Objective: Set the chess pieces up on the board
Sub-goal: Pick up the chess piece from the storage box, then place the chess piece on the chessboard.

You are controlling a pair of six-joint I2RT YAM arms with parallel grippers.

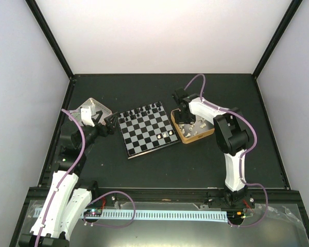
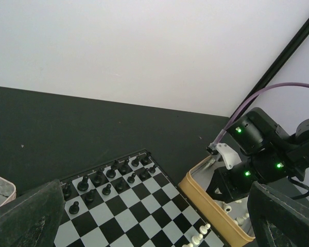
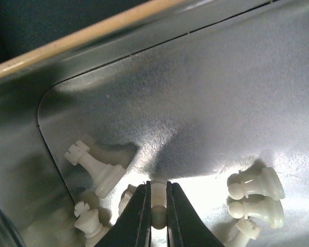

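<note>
right gripper (image 3: 157, 186) around white piece (image 3: 158, 215)

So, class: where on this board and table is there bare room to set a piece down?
Free: the board's middle rows, between the black pieces at its far edge and the few white pieces at its near right corner; also the table in front of it. Crowded: the tin, with loose pieces and the right gripper shut on one.

Board (image 1: 144, 131) checkered black and silver — tin (image 1: 199, 137) gold-rimmed, pieces (image 3: 95, 170) white.
</note>
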